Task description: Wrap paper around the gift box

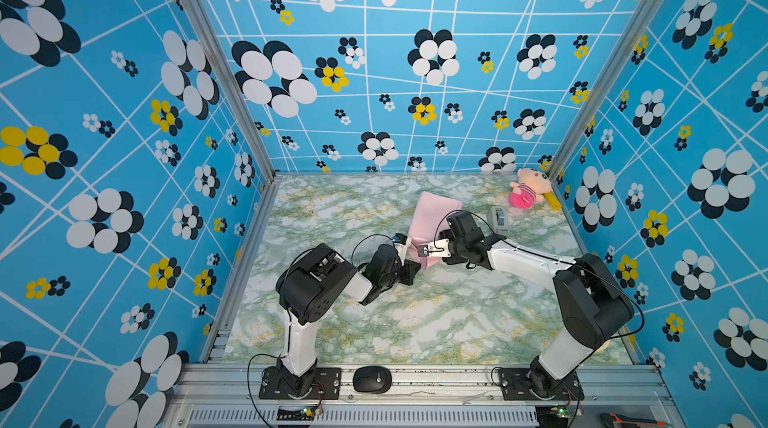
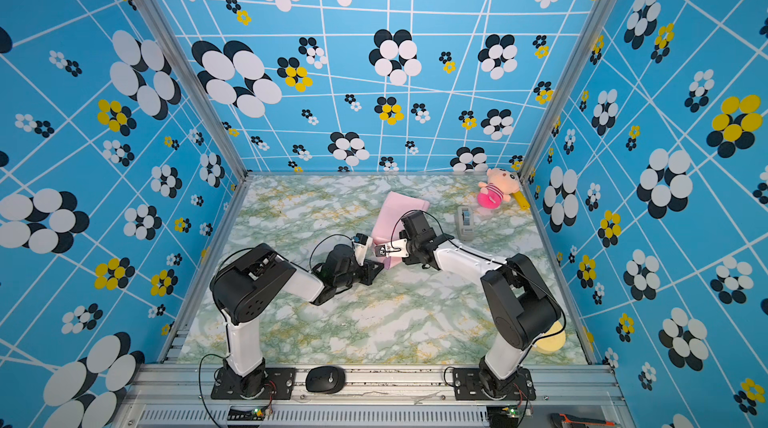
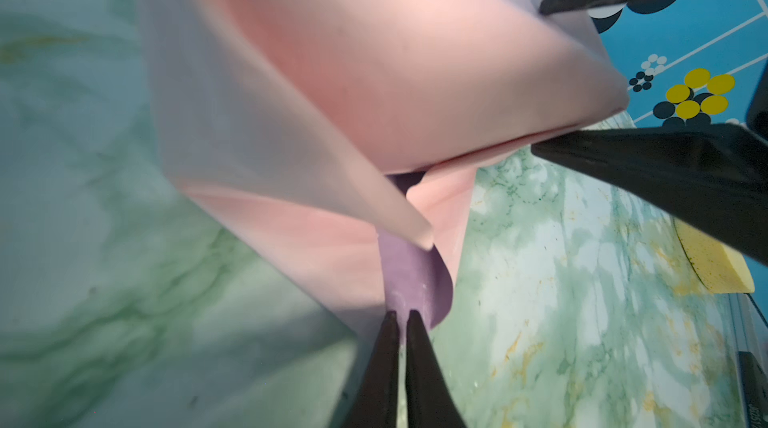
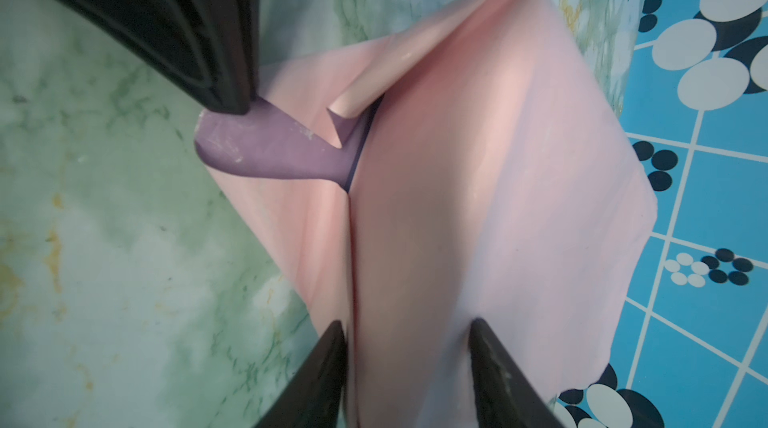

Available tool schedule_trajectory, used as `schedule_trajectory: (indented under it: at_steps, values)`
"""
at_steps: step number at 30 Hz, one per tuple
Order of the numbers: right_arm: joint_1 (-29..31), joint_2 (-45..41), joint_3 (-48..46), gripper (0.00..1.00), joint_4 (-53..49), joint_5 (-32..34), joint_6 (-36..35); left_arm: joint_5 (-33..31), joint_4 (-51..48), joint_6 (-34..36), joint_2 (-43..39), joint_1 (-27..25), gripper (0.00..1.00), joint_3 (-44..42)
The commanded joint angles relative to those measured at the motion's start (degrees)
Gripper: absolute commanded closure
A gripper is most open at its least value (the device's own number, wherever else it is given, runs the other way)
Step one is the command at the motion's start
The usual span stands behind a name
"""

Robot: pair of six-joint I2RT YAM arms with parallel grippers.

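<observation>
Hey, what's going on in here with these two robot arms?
They're wrapping a gift box, which is nearly hidden under the paper. The right gripper has its jaws either side of the pink-covered box, holding it. The left gripper pinches a loose lilac flap at one end.

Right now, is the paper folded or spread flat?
Folded, not spread. The paper stands in a pink hump with sharp creases, and the left gripper pinches one lilac flap of it.
</observation>
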Motion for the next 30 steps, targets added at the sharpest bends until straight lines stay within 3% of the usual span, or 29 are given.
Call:
schedule_trajectory:
  at_steps: [1,4,6,10,14,17,21,22,26,30]
  values:
    - [1.1,-1.5,-0.9,0.48,-6.3,-2.9,1.8,0.3,-8.0,-1.7,-5.7,0.6,0.81,-2.3]
    - [1.2,-4.2,0.5,0.44,-7.0,-4.9,5.0,0.2,-14.7,-0.6,-13.8,1.6,0.69,-1.3]
    - [1.1,-6.7,1.4,0.40,-7.3,-6.8,9.1,-0.4,-20.4,0.3,-18.2,2.7,0.51,0.6]
    - [0.1,-11.6,3.4,0.32,-8.9,-10.0,22.2,0.7,-31.3,1.2,-23.3,6.8,0.33,6.6]
    - [-4.6,-16.0,4.2,0.27,-9.4,-13.5,43.2,3.9,-40.2,2.6,-21.8,10.9,0.27,15.4]
    - [-10.3,-18.0,4.0,0.26,-9.1,-16.6,63.0,5.0,-46.4,3.4,-16.8,12.6,0.25,23.4]
    - [-15.5,-15.4,5.2,0.27,-12.9,-17.4,89.6,7.0,-52.3,4.2,-7.6,13.4,0.24,34.6]
    - [-16.5,-13.7,5.8,0.26,-13.6,-20.3,94.6,7.3,-52.5,4.0,-5.6,13.3,0.25,36.6]
    - [-17.0,-6.9,7.8,0.25,-13.5,-25.1,107.5,9.0,-54.0,2.8,1.4,13.3,0.25,42.5]
    - [-16.9,-0.7,9.6,0.25,-10.2,-28.6,111.6,11.0,-54.0,2.1,5.3,13.1,0.27,45.2]
